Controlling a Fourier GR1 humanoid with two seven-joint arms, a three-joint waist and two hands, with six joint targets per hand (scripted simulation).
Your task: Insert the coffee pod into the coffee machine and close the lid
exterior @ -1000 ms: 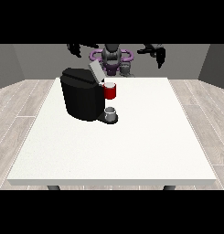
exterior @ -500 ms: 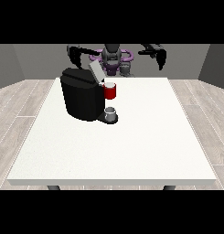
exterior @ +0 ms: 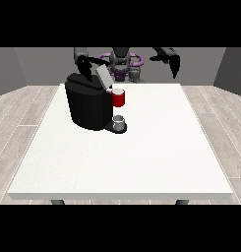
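machine point(exterior: 87, 106) is set on table's point(exterior: 141, 157) left rear, grey lid point(exterior: 103, 76) raised | red thing point(exterior: 119, 98) at machine | grey thing point(exterior: 119, 121) on its base, pod or not cannot be told | hand at view's left point(exterior: 84, 68) is held by lid, fingers cannot be told | hand at view's right point(exterior: 174, 64) is held up, well apart, fingers hung straight

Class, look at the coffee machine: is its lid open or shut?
Open. The grey lid slants up from the top of the black coffee machine instead of lying flat.

Bare room, grey walls point(exterior: 14, 69), plank floor point(exterior: 18, 118), white table point(exterior: 141, 157)
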